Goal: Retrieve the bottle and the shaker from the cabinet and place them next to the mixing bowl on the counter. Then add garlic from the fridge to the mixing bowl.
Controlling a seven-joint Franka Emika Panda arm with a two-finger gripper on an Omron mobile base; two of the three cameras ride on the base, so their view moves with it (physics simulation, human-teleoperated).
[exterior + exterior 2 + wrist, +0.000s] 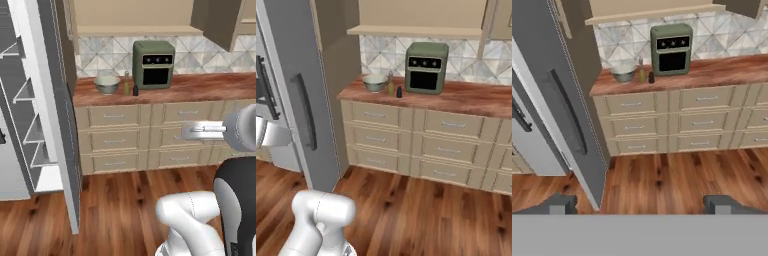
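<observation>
Hand view: gripper held high over the wooden floor, jaws spread wide with nothing between them; both dark fingertips sit low in the picture, well apart from the cabinetry.

Counter: mixing bowl stands at the left end. Bottle is upright just to the right of the bowl, and the small dark shaker is just beside the bottle. A green toaster oven stands to the right of these, against the tiled wall.

Fridge: door stands open, swung out toward the counter's left end. Left base view shows shelves inside the fridge; their contents cannot be made out. Garlic cannot be identified in any picture.
</observation>
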